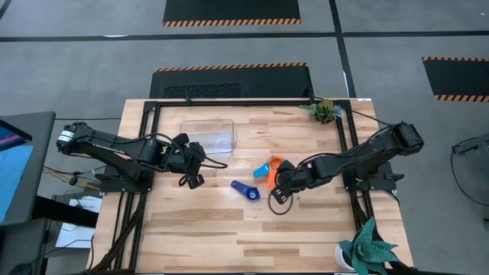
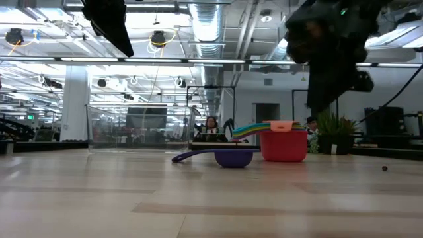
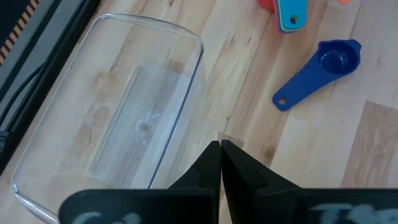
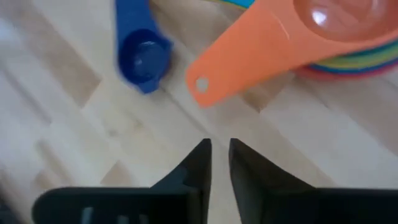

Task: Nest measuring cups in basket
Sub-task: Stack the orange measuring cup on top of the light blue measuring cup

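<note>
The clear basket (image 1: 208, 136) stands at the table's far left and also shows in the left wrist view (image 3: 112, 112). Several cups are nested in a stack (image 1: 269, 169) on the bare table, outside the basket. The orange cup (image 4: 311, 25) is on top and the red cup (image 2: 284, 145) at the bottom. The dark blue cup (image 1: 246, 190) lies alone on the table, left of the stack. My left gripper (image 3: 221, 149) is shut and empty, above the table by the basket's near left corner. My right gripper (image 4: 219, 152) is almost shut and empty, hovering just near of the orange handle (image 4: 208, 84).
A small potted plant (image 1: 325, 111) stands at the far right corner and a larger plant (image 1: 368, 248) at the near right corner. Bare wood lies across the table's near half.
</note>
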You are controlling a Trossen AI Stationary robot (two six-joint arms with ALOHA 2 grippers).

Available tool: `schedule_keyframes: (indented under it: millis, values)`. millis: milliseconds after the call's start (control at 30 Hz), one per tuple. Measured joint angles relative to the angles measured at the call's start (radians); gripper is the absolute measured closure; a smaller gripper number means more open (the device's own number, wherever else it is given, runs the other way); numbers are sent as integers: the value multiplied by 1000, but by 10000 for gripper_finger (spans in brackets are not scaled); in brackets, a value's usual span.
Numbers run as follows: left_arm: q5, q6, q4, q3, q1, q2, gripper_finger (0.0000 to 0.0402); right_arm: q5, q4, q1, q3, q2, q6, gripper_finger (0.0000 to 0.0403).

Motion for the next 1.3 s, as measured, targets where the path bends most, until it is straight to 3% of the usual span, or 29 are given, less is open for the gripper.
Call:
schedule_keyframes:
  millis: [300, 667, 1100, 1300]
  values:
    - [0, -1, 2, 0, 0, 0, 401, -26, 18, -9, 16, 117, -30, 394]
    - [0, -1, 5, 0, 0, 1, 401, 20, 59, -64, 100, 212, -56, 389]
    - [0, 0, 1, 0, 0, 0, 401, 161, 51, -79, 202, 239, -74, 382]
    - [18, 1, 0, 0, 0, 0, 402, 129, 49, -53, 249, 238, -133, 392]
